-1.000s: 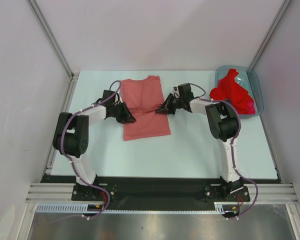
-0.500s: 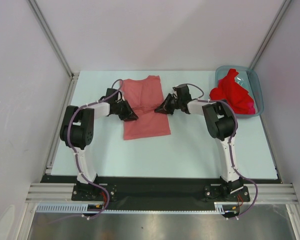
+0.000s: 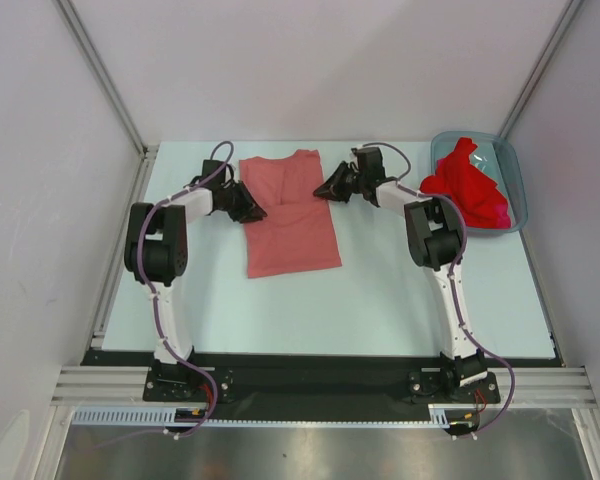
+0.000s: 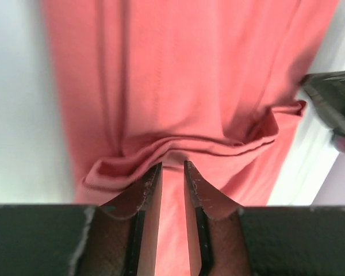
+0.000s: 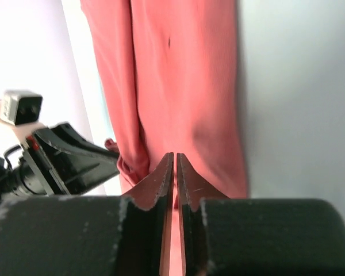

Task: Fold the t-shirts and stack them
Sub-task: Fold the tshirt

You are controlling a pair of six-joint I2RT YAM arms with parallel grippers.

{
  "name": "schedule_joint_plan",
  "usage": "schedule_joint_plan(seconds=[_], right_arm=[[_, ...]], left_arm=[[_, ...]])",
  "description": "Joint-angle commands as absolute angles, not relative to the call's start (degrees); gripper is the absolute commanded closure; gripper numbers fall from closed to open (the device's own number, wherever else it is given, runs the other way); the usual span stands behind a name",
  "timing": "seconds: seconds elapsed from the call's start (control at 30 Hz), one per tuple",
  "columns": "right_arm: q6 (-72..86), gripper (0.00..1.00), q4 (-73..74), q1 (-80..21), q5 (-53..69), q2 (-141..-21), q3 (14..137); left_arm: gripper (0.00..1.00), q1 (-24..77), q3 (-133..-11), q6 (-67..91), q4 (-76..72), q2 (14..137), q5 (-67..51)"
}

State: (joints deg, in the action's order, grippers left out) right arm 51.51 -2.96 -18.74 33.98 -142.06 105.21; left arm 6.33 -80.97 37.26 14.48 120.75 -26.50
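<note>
No text, label, brand, number or sign can be read in any view. salmon-pink t-shirt (image 3: 290, 215): plain cloth, no print; the small dark speck seen on it from the right wrist is too small to tell as a character. red t-shirts (image 3: 468, 188): plain. plastic bin (image 3: 518, 170): no legible marking. table (image 3: 380, 290): blank.
</note>
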Motion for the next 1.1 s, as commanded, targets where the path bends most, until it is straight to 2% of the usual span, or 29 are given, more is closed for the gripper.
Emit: schedule_joint_plan(seconds=[0.0,0.07,0.2,0.4,0.57,0.67,0.77,0.83,1.07], right_arm=[[49.05,0.90,2.08,-17.23,33.57,-143.70,111.87],[46.34,0.90,5.95,-17.05,33.40,-143.00,114.50],[42.11,0.87,12.47,-16.79,33.13,-139.67,116.11],[38.15,0.79,16.44,-18.89,35.50,-132.55,109.27],[42.70,0.75,6.36,-21.70,37.43,-127.80,97.14],[48.76,0.80,-4.28,-22.06,39.54,-128.14,91.42],[51.59,0.94,-11.50,-21.97,39.64,-130.60,89.21],[51.68,0.98,-14.04,-21.97,39.38,-132.97,89.30],[53.79,1.00,-18.90,-19.08,34.29,-138.16,90.52]], left_arm=[[0.73,4.66,-84.46,34.20,17.31,121.38,-24.09],[0.71,4.40,-85.17,33.32,18.72,120.77,-23.91],[0.57,4.31,-84.99,31.47,19.60,117.34,-24.43],[0.57,4.40,-78.85,32.86,17.41,109.34,-26.71],[0.62,4.48,-69.80,37.43,9.68,107.84,-30.32],[0.67,4.57,-66.71,39.63,5.98,109.68,-32.34],[0.69,4.57,-65.57,40.52,3.17,111.18,-33.14],[0.69,4.57,-66.18,40.26,2.90,112.93,-32.61],[0.71,4.57,-68.90,36.92,6.76,117.15,-29.36]])
